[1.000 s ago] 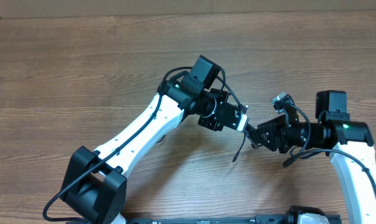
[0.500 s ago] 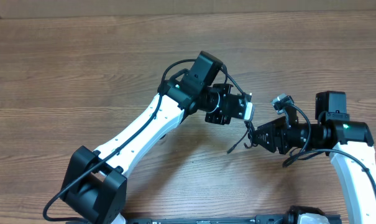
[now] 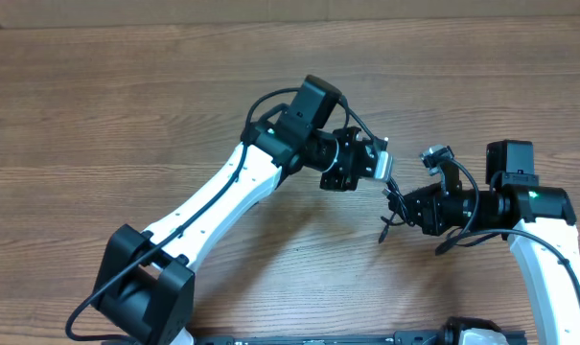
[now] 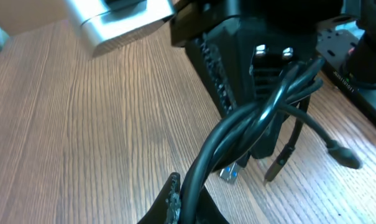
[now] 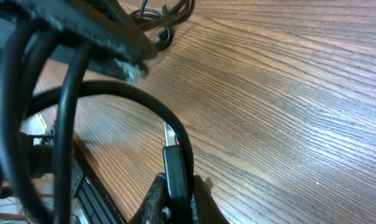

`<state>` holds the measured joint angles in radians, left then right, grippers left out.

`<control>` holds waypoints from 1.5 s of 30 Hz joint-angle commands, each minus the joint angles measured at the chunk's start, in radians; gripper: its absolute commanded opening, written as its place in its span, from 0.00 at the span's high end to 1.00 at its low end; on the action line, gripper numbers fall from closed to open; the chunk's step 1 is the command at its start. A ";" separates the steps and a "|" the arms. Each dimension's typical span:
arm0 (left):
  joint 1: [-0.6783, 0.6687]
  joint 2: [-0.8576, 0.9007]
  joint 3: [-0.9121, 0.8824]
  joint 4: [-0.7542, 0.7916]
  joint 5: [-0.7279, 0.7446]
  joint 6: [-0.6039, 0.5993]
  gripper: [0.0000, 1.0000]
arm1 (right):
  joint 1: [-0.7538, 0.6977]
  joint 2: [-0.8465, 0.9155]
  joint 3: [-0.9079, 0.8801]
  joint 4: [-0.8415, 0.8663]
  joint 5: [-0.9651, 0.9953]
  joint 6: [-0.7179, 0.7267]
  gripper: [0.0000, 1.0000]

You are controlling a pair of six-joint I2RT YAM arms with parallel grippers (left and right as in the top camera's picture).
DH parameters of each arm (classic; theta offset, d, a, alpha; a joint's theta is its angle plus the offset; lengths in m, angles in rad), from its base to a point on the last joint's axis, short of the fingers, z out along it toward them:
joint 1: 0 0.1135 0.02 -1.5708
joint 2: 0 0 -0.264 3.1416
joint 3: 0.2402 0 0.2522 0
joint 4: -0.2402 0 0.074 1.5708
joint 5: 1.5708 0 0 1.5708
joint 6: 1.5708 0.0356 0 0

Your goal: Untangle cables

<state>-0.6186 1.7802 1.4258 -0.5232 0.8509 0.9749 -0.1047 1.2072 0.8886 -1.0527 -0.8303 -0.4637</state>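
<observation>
The right gripper (image 5: 175, 196) is clamped tight on a black plug of the cables (image 5: 132, 93), the plug's silvery tip pointing out over the wooden table (image 5: 287, 93); the left gripper (image 4: 188, 205) pinches a bundle of the same cords; overhead, both grippers sit close together above the table, the cables strung between them.

1. Thin black cables (image 4: 237, 127): a twisted bundle hanging slack from the left fingers (image 4: 170, 194) across to the right fingers (image 5: 155, 200); clamped at both.
2. One black plug (image 5: 175, 171) sits pinched between the right fingers; its silvery tip (image 5: 169, 134) pokes out beyond them.
3. Loose plug ends (image 4: 278, 165) dangle just under the right fingers.
</observation>
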 commanded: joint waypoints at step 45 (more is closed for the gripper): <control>-0.056 -0.015 0.006 0.058 -0.230 -0.573 0.96 | -0.002 -0.012 0.002 0.291 0.184 0.945 0.00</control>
<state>-0.6678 1.7802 1.4254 -0.5014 0.6415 0.4725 -0.1043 1.2072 0.8886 -0.7563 -0.8028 0.3889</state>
